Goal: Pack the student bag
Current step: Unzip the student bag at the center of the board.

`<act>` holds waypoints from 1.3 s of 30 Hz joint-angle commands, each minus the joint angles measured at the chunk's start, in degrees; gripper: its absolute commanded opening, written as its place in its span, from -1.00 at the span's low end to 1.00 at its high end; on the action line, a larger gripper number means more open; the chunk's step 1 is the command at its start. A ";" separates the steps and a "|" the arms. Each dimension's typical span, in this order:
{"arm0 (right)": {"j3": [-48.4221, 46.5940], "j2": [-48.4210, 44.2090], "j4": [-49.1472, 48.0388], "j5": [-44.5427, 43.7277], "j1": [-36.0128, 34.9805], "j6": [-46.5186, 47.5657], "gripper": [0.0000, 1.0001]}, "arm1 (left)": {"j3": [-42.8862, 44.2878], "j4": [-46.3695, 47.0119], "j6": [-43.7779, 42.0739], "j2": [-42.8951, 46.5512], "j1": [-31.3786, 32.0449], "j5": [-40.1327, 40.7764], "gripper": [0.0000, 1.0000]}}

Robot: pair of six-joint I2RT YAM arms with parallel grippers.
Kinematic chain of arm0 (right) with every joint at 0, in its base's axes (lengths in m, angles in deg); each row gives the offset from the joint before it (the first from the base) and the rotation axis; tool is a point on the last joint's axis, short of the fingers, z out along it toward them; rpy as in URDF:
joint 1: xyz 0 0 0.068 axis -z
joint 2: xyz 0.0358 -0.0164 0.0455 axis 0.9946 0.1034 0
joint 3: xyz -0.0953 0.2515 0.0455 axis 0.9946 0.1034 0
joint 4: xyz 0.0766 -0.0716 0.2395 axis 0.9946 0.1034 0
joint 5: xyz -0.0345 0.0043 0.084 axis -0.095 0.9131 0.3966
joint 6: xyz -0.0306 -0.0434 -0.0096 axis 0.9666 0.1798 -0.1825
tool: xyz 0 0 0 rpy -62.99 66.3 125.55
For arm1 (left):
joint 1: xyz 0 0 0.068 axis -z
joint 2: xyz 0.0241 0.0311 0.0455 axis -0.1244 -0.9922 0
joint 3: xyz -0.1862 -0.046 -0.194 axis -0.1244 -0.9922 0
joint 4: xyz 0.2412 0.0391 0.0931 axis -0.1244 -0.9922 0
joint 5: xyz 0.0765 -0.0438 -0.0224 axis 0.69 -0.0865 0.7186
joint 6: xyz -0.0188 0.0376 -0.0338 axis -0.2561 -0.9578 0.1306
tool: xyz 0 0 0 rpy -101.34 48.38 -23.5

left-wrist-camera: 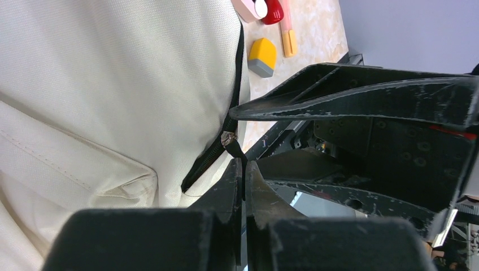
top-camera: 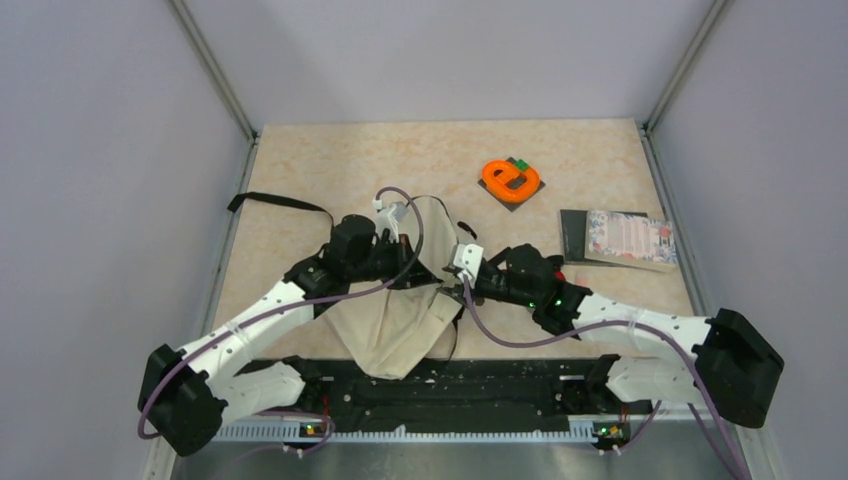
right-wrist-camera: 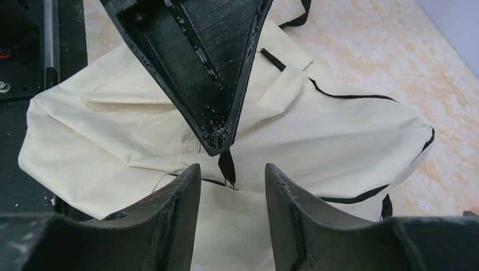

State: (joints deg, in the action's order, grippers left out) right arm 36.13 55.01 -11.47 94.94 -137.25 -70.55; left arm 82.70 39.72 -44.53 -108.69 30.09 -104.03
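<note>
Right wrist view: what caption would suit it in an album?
On the student bag, left gripper pinches the zipper pull; open right gripper straddles it.

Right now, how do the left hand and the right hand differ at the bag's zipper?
The left hand is shut, pinching the black zipper pull of the student bag; the right hand is open and holds nothing. The left hand's fingertips meet on the pull, while the right hand's fingers stand apart on either side of it. Both have black fingers and meet at the same zipper.
</note>
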 commanded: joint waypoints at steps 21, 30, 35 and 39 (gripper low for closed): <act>-5.06 6.14 -5.10 2.50 -1.31 0.56 -0.44 | 3.39 1.91 -0.90 0.96 -0.13 -0.56 -1.00; -4.04 4.67 -5.55 -8.87 -1.66 -9.26 -1.00 | 3.10 3.82 -4.76 5.56 -0.04 4.67 0.02; -3.02 3.33 -4.18 -18.73 -1.66 -19.50 -1.00 | -1.23 8.09 -8.78 13.33 -0.06 11.07 0.68; -2.80 3.28 -3.76 -20.75 -1.66 -25.27 -1.00 | -5.28 9.37 -8.81 13.22 -0.05 11.53 0.72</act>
State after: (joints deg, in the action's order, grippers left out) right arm 33.70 60.52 -12.65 79.70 -138.43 -87.58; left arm 81.39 44.75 -51.22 -94.87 30.09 -95.25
